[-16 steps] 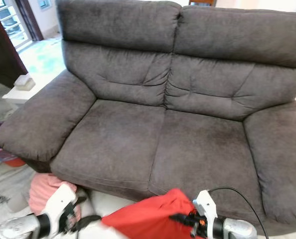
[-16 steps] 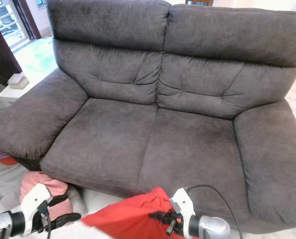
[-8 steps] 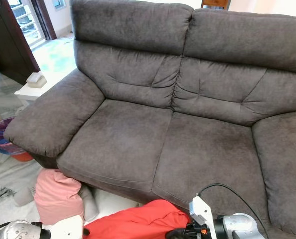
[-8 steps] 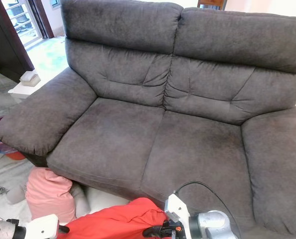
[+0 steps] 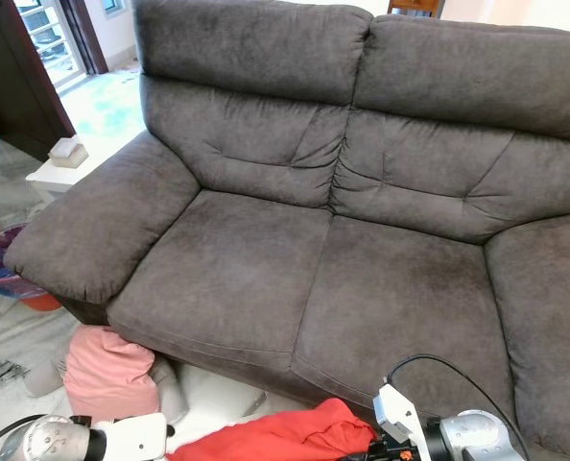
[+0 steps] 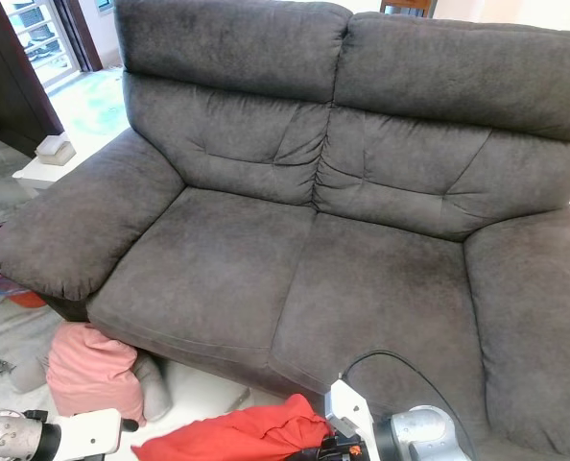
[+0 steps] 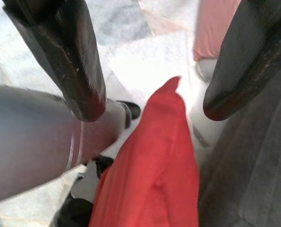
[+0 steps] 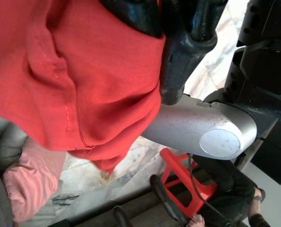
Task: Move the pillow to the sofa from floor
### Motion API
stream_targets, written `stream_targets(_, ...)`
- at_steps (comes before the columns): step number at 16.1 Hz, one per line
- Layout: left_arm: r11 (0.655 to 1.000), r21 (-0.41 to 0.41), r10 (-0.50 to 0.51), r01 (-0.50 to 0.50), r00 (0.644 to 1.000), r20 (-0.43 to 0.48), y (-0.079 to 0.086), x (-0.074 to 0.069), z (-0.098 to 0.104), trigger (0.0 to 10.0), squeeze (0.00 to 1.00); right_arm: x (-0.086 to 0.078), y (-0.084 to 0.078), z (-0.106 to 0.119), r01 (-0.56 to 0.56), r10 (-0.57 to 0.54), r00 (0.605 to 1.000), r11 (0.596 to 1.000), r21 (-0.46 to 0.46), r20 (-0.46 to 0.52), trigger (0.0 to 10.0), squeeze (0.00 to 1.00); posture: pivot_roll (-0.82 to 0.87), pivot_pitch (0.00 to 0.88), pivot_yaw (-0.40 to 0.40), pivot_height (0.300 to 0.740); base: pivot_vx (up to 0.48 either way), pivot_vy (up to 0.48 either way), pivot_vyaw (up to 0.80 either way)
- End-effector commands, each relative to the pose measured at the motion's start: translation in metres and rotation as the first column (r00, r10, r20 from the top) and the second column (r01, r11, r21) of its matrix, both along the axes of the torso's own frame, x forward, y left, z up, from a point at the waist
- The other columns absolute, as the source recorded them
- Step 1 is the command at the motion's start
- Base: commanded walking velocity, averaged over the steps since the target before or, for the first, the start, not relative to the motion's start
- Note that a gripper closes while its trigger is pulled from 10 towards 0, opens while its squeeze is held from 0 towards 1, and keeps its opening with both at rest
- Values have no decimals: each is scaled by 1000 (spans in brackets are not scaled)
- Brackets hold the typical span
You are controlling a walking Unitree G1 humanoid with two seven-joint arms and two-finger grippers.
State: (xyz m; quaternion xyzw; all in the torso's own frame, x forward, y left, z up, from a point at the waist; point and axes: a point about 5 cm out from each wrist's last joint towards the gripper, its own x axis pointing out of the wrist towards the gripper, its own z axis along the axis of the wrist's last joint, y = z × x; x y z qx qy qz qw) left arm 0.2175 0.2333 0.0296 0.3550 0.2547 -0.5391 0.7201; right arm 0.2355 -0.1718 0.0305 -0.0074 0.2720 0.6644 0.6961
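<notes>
Right end effector (image 8: 164,28) clamped on red pillow (image 8: 69,71); left end effector (image 7: 150,85) spread wide — touching nothing, before sofa (image 5: 362,259)

A home living room: grey sofa (image 5: 343,240), window (image 5: 45,34).

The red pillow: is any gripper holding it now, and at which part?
The right gripper holds the red pillow, fingers pinched on the fabric at its edge. The left gripper is open, its fingers apart on either side of the pillow's corner.
</notes>
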Motion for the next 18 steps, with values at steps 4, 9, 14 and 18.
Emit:
stream_targets(4, 999, 26, -46, 46, 999, -1, -2, -4, -13, 10000, 0, -1, 14, 21, -86, 82, 995, 992, 88, 52, 10000, 0, 104, 137, 2, 740, 0, 0, 0)
stream_targets(9, 997, 63, -49, 44, 996, 74, 1, 4, -13, 10000, 0, -5, 14, 32, -140, 134, 989, 985, 105, 62, 10000, 0, 101, 138, 1, 740, 0, 0, 0)
stream_targets(14, 999, 47, -28, 26, 999, 31, -4, -1, -27, 10000, 0, -4, 19, 51, -161, 149, 985, 976, 148, 93, 10000, 0, 87, 140, -3, 740, 0, 0, 0)
stream_targets(18, 997, 71, -21, 20, 1000, 19, -2, -4, -35, 10000, 0, -5, 18, 58, -170, 156, 983, 974, 151, 100, 10000, 0, 80, 142, -6, 740, 0, 0, 0)
